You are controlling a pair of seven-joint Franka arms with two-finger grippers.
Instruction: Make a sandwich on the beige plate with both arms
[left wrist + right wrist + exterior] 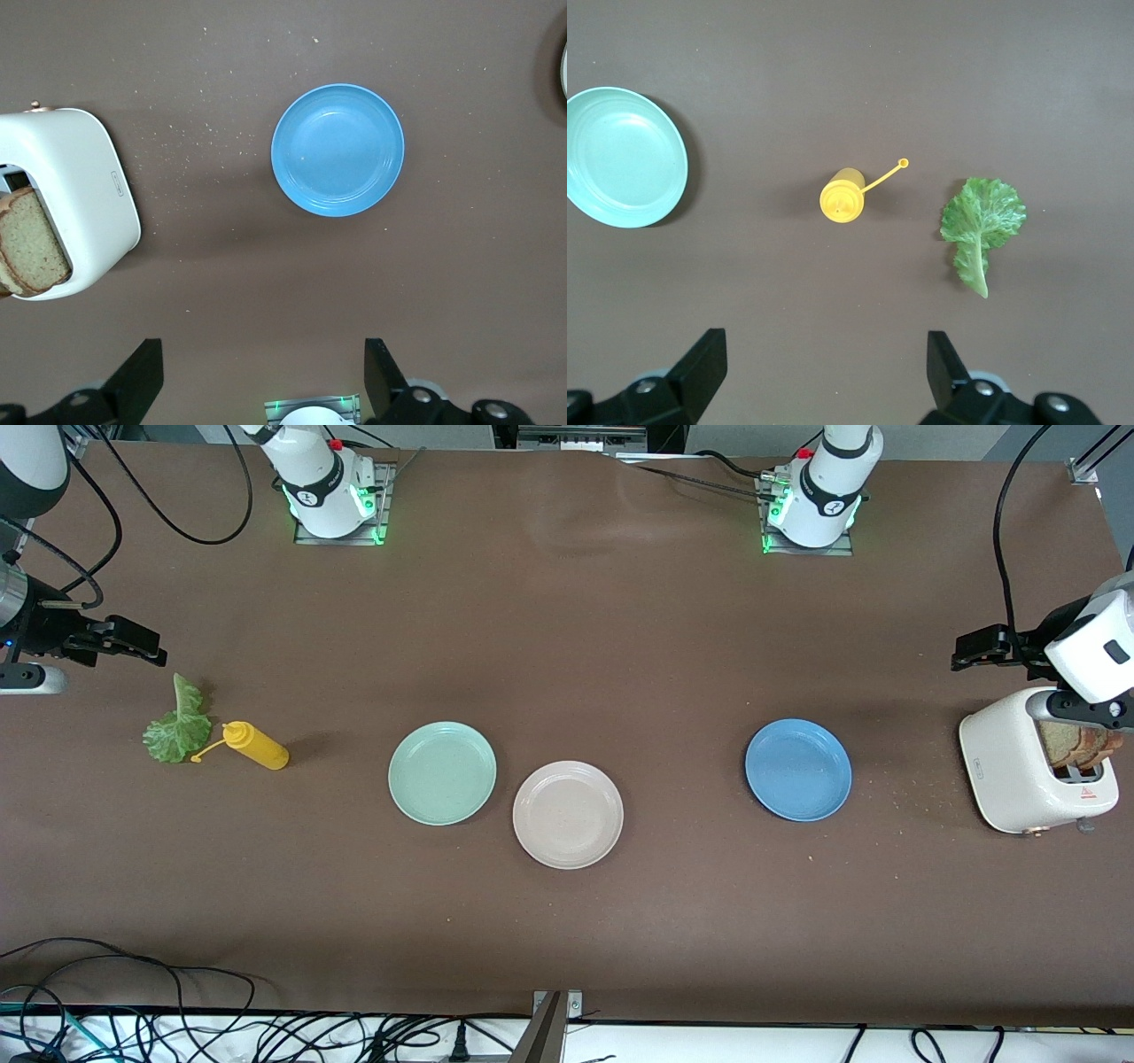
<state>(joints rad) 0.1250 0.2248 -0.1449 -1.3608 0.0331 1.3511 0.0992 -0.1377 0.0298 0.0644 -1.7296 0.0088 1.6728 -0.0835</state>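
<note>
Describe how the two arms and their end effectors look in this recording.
Both arms are white with black joint sections and trailing black cables. Their bases glow green on metal mounting plates, each with a small red part. The left end effector and right end effector are black, each with two flat, wedge-shaped fingers. The left wrist carries a white housing.

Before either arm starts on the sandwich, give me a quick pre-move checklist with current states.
1. Beige plate bare and reachable: ok.
2. Bread slices standing in the toaster: ok.
3. Lettuce leaf flat on the table beside the yellow bottle: ok.
4. Left claw open, holding nothing, up over the table by the toaster: ok.
5. Right claw open, holding nothing, up near the lettuce: ok.
6. Toaster cool enough: cannot tell.
</note>
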